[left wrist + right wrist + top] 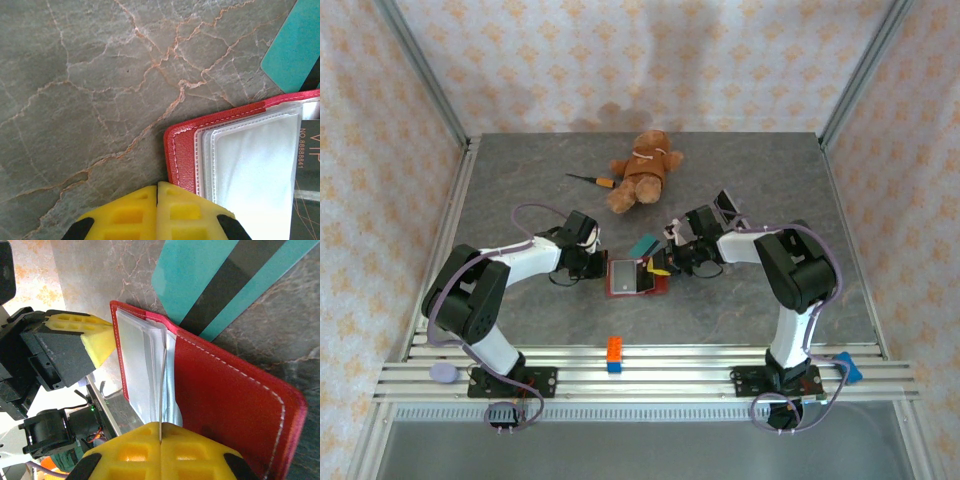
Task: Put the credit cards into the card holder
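The dark red leather-like card holder (632,280) lay open on the grey veined tabletop (520,190), directly between the two pincers, with its clear plastic sleeves (250,165) showing. The left gripper (157,200) had its yellow pads pressed together with no gap and sat at the holder's near edge, touching the red cover. The right gripper (160,440) was closed just as tightly over the holder's right half. A thin clear leaf ran into the seam of its pads, though whether it was pinched could not be told. A teal plastic card with a dark stripe (200,275) lay flat just beyond the holder, ahead of both pincers. Farther ahead sat a brown teddy bear (642,168). Behind the pincers, by the rail, stood an orange-and-blue block (614,354).
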### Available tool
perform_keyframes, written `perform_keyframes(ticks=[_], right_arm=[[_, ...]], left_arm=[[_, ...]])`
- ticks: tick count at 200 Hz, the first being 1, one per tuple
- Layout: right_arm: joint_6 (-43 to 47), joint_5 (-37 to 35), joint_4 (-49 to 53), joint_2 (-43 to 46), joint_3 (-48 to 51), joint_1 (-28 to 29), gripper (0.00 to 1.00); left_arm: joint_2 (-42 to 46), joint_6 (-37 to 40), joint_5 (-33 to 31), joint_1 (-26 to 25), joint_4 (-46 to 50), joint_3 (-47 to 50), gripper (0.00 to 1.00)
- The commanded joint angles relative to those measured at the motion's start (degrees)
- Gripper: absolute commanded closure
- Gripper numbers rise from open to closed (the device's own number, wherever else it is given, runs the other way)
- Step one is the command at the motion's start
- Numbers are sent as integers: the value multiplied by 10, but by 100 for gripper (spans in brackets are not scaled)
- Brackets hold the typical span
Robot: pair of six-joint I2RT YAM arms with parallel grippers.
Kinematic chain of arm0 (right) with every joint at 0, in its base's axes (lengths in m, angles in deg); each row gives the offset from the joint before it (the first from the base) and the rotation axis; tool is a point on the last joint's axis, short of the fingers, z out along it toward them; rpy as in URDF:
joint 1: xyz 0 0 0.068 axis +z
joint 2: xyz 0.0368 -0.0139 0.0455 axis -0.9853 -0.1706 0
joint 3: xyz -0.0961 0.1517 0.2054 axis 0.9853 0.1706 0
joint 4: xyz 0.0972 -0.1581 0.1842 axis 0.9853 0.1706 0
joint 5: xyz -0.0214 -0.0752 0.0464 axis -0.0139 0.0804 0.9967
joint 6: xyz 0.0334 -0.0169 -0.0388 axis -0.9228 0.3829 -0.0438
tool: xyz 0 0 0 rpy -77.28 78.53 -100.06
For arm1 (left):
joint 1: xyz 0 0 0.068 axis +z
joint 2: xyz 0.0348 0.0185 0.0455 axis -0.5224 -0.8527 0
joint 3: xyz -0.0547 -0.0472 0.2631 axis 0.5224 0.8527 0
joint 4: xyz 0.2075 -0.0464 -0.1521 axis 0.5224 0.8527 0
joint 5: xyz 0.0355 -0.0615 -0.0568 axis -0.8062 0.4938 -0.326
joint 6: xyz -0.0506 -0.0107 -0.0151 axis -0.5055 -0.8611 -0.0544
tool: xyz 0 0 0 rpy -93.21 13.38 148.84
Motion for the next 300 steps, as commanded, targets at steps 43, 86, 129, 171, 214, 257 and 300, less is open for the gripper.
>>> perform_keyframes(ticks=[43,86,129,171,214,257,300], right_arm=[[7,19,-2,22,-13,-7,96],[24,14,22,23,-20,-7,97],[17,26,6,5,-23,-8,96],[22,28,20,-14,-31,-7,97],[17,31,15,-37,-32,-8,96],[16,27,14,-42,-34,-8,96],[-4,34,-16,-55,-32,-8,96]], left_arm=[[-4,14,-32,0,14,-7,100],[-2,12,-29,0,11,-7,100],[-8,12,-25,1,8,-8,100],[-9,11,-26,0,6,-7,100],[-11,11,-26,0,4,-5,100],[-13,10,-26,0,2,-5,100],[-10,11,-26,0,1,-3,100]])
